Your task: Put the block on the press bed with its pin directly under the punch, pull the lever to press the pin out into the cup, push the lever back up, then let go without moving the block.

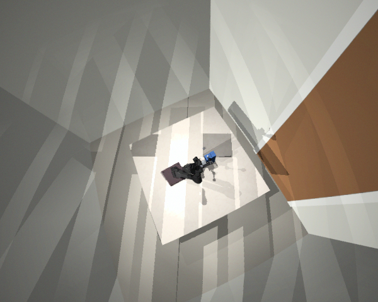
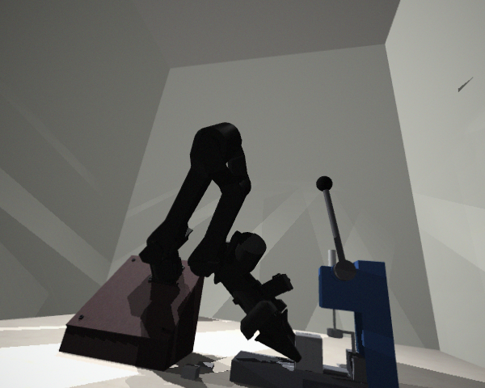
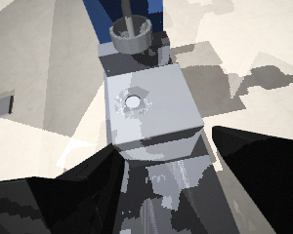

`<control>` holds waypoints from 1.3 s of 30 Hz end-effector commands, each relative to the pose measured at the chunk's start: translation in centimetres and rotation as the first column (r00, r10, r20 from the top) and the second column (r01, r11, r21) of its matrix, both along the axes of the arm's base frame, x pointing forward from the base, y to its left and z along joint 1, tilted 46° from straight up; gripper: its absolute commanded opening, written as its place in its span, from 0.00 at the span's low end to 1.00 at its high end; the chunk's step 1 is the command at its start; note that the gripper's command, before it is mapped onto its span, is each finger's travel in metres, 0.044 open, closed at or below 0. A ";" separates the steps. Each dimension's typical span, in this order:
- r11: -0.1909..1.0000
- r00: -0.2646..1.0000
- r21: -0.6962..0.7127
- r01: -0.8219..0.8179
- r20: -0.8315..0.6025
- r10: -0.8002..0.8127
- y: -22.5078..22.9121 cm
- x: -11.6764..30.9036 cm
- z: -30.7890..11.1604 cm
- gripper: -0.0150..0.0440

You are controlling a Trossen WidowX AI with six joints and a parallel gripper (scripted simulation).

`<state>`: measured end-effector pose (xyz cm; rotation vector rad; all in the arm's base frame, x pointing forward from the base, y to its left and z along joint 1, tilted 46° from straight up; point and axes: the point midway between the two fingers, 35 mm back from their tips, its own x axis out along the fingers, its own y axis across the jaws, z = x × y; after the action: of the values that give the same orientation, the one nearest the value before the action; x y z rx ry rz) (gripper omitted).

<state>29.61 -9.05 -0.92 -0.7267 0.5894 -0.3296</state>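
The light grey block (image 2: 309, 352) (image 3: 158, 109) stands upright on the press bed (image 2: 261, 371), short of the punch. Its round white pin (image 3: 133, 101) shows in its top face. The punch (image 2: 335, 332) (image 3: 131, 38) is raised, beyond the block in the wrist view. The lever (image 2: 332, 219) of the blue press (image 1: 210, 156) (image 2: 378, 321) points up, with a black knob (image 2: 323, 183). My gripper (image 2: 297, 358) (image 3: 167, 138) is open and low over the bed, its fingertips apart at the block's near end, left tip close to the near left corner. I cannot make out the cup.
A small grey piece (image 2: 190, 371) (image 3: 0, 107) lies on the table beside the bed. The arm stands on a dark reddish sloped base (image 1: 171, 177) (image 2: 113, 301). The press column rises at the far end of the bed.
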 end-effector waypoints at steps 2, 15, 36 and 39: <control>0.998 0.998 -0.013 -0.055 -0.016 0.055 -0.5 -0.1 0.5 0.76; 0.998 0.998 -0.005 -0.056 -0.012 0.056 -0.1 -0.1 0.1 0.76; 0.998 0.987 -0.013 0.054 -0.149 -0.055 0.1 -3.0 0.2 0.76; 0.998 0.986 -0.013 0.057 -0.155 -0.059 0.1 -3.1 0.2 0.76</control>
<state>26.63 -8.96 -0.70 -0.7501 0.7529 -0.3277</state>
